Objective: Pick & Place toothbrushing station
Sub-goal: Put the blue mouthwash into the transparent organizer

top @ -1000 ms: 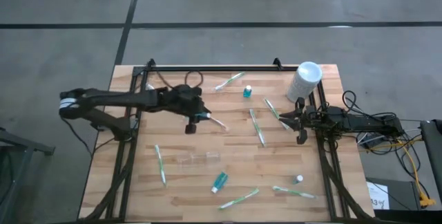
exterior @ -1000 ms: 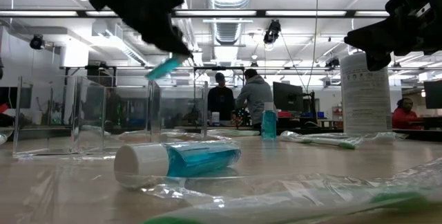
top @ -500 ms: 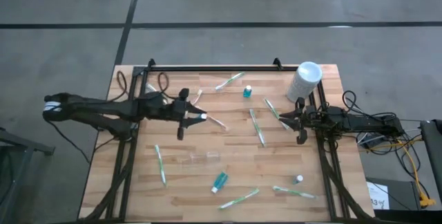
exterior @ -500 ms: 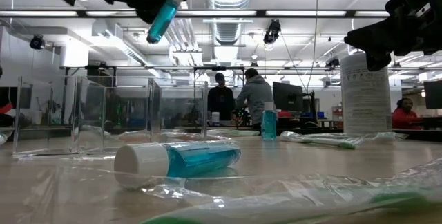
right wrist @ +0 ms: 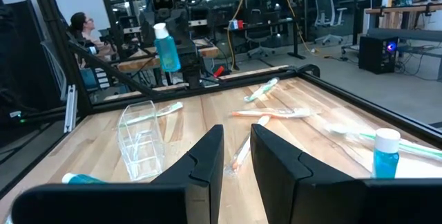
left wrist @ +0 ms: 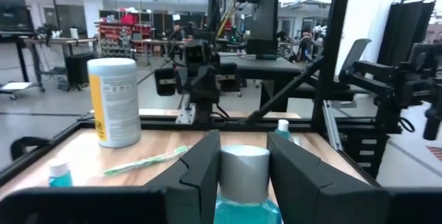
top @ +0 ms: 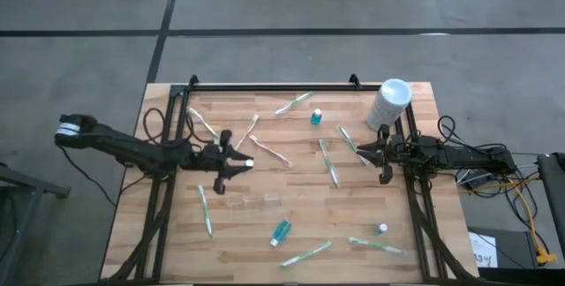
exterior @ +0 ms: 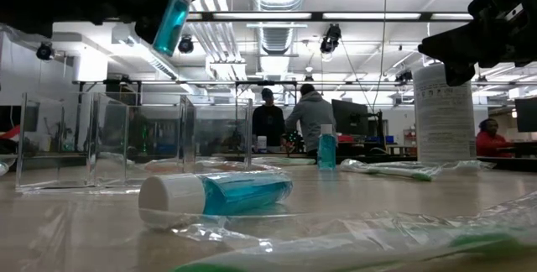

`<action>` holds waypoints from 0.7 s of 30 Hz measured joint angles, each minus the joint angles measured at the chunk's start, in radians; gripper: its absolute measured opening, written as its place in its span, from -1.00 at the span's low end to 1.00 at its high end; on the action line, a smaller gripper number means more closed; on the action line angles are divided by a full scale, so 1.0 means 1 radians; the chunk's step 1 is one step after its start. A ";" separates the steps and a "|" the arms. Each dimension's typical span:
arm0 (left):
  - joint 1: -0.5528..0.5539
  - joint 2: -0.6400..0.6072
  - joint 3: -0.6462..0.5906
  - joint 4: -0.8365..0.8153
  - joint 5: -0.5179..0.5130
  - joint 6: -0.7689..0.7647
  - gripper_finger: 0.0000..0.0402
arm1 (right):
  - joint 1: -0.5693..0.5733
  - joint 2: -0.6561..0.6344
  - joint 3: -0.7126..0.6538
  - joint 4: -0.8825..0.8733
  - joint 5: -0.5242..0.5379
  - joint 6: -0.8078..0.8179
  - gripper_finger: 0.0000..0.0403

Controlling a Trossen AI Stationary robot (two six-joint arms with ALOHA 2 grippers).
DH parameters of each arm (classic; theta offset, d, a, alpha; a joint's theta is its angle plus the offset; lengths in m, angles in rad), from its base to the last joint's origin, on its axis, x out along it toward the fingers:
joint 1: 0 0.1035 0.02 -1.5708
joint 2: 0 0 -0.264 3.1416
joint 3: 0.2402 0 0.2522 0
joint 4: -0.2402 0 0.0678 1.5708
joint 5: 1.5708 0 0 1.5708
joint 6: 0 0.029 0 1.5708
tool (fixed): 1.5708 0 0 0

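Gripping a small blue bottle (left wrist: 243,182) between my left claw's (top: 237,164) two fingers, I have it clamped by its pale cap, which sits between my fingertips, the blue body hanging down below the fingers. In the low view it hangs tilted, well above the table (top: 291,224). My judgement is that it is light and stiff, a smooth plastic shell part full of liquid, so it can slip or swing round in a narrow pinch; taking it near the shoulder below the cap, not by the cap as now, would give the pads a ledge to sit against. I would not squeeze harder, since thin plastic may flex.

Just ahead of my left claw and slightly to one side lies the clear organizer (top: 256,202), hard to make out from above. Loose toothbrushes (top: 329,162) lie scattered ahead of the claw, and another blue bottle (top: 281,230) lies on its side beyond the organizer.

My right claw (top: 374,156) waits at the far edge of the table beside the white canister (top: 389,102); its fingers stand a narrow gap apart with nothing between them
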 joint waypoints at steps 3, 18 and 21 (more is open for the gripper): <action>-0.011 0.030 -0.009 0.042 -0.003 -0.011 -0.43 | 0.000 0.000 0.000 0.000 0.000 0.000 -0.66; -0.102 0.312 -0.003 0.271 -0.023 -0.166 -0.43 | 0.000 0.000 0.000 0.000 0.000 0.000 -0.66; -0.118 0.350 -0.001 0.288 -0.032 -0.194 -0.43 | 0.000 0.000 0.000 0.000 0.000 0.000 -0.66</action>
